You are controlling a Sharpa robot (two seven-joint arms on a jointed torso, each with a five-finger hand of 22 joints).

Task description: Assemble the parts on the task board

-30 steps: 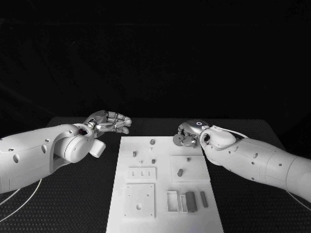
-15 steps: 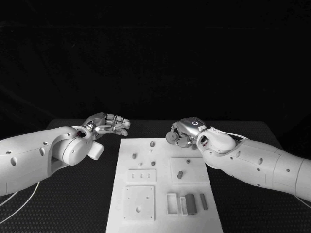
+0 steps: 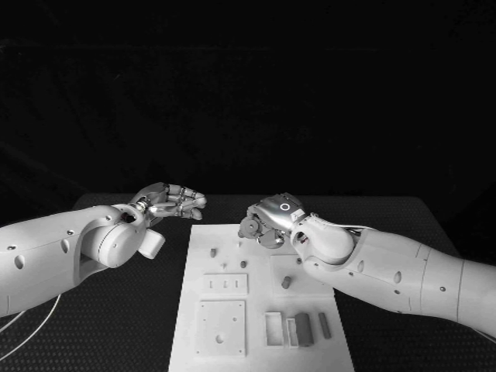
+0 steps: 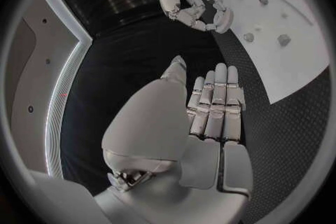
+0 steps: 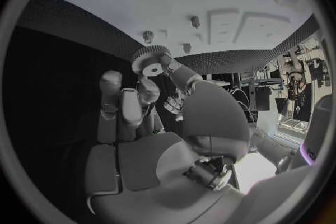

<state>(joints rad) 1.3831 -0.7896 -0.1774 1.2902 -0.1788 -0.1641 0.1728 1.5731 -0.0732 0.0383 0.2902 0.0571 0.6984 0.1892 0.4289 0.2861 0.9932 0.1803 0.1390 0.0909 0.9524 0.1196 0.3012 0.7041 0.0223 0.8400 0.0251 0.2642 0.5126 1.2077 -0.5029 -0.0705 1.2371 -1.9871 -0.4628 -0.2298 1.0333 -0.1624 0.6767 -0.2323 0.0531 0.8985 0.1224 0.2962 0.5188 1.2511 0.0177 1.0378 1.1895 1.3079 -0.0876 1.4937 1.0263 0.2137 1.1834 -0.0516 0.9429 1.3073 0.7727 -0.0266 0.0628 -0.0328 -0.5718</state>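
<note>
Black cloth hangs behind a black table (image 3: 114, 310), and on its middle lies the white task board (image 3: 265, 310), running from the near edge away toward twelve o'clock. Held over the board's far end is a small toothed gear (image 5: 149, 61): in the right wrist view it sits pinched between the thumb and a fingertip of the right hand (image 3: 268, 222), a pale hub at its centre, while the other fingers (image 5: 117, 102) are curled beside it. Below the gear, on the board's far part, several short pegs (image 3: 214, 251) stand upright. Toward six o'clock from them come a raised oblong plate with small slots (image 3: 225, 285), a second raised plate with two dark pegs (image 3: 286, 283), then a larger plate with holes (image 3: 222, 327) at seven o'clock and a row of narrow dark and pale bars (image 3: 301, 326) at five o'clock. Out at ten o'clock from the board, above bare table just off its far left corner, hovers the left hand (image 3: 172, 200), holding nothing; the left wrist view shows its fingers (image 4: 217, 103) side by side and stretched flat.
</note>
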